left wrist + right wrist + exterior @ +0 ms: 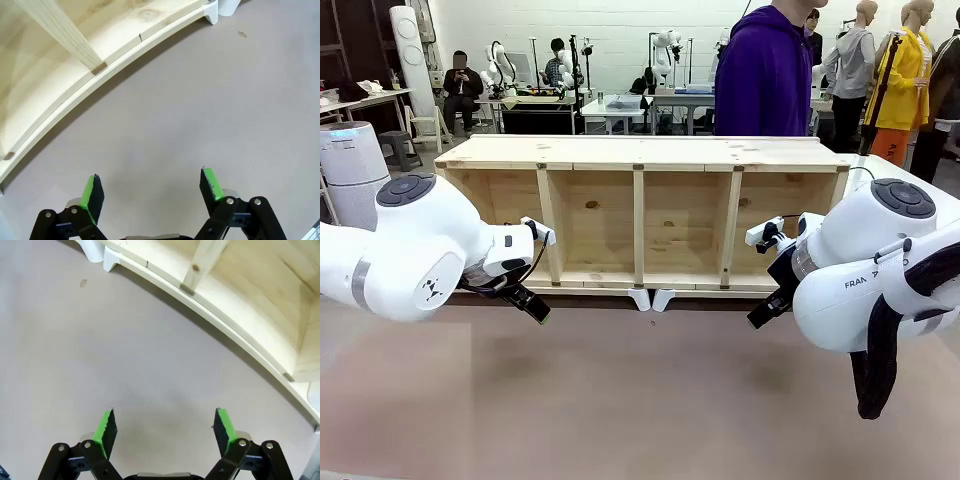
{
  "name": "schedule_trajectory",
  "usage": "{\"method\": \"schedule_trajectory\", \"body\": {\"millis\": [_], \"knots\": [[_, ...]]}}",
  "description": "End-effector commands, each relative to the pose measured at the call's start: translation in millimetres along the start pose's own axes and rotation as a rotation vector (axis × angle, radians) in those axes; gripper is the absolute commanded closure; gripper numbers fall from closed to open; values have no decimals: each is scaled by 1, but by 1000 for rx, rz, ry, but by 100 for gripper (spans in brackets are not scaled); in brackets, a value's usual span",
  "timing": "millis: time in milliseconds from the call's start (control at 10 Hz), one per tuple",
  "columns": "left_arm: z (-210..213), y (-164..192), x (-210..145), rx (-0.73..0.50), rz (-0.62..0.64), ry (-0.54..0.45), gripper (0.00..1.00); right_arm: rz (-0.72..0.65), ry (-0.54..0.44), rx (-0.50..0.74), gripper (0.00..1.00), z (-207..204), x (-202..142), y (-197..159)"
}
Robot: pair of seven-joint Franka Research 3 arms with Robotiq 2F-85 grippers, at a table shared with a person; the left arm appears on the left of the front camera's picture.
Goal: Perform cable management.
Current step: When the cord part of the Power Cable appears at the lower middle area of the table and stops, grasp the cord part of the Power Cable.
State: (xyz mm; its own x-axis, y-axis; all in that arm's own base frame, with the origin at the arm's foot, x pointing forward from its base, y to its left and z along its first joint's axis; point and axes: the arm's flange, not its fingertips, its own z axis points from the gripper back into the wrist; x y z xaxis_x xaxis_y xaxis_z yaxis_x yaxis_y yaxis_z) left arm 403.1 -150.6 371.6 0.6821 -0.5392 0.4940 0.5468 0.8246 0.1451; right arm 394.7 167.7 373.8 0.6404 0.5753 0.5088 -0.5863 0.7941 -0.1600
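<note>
The cable is out of view. My left gripper hangs low over the brown table at the left, in front of the wooden shelf unit. In the left wrist view the left gripper stands open, green pads wide apart over bare table. My right gripper hangs at the right, also just in front of the shelf unit. The right wrist view shows the right gripper open with nothing between its fingers.
The shelf unit lies on its side across the table's far half, its compartments facing me. Two small white feet sit at its lower middle edge. A person in a purple hoodie stands behind it.
</note>
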Motion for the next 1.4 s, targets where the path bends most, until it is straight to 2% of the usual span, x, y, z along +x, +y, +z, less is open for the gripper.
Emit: {"method": "schedule_trajectory", "body": {"millis": [0,1100,1300], "knots": [[0,0,0,0,0,0,0,0,0,0,0,0,0,0],[0,-1,0,0,-4,0,0,2,0,0,0,0,0,0],[8,-1,-10,-5,4,6,0,16,9,-8,0,9,-10,-3]]}}
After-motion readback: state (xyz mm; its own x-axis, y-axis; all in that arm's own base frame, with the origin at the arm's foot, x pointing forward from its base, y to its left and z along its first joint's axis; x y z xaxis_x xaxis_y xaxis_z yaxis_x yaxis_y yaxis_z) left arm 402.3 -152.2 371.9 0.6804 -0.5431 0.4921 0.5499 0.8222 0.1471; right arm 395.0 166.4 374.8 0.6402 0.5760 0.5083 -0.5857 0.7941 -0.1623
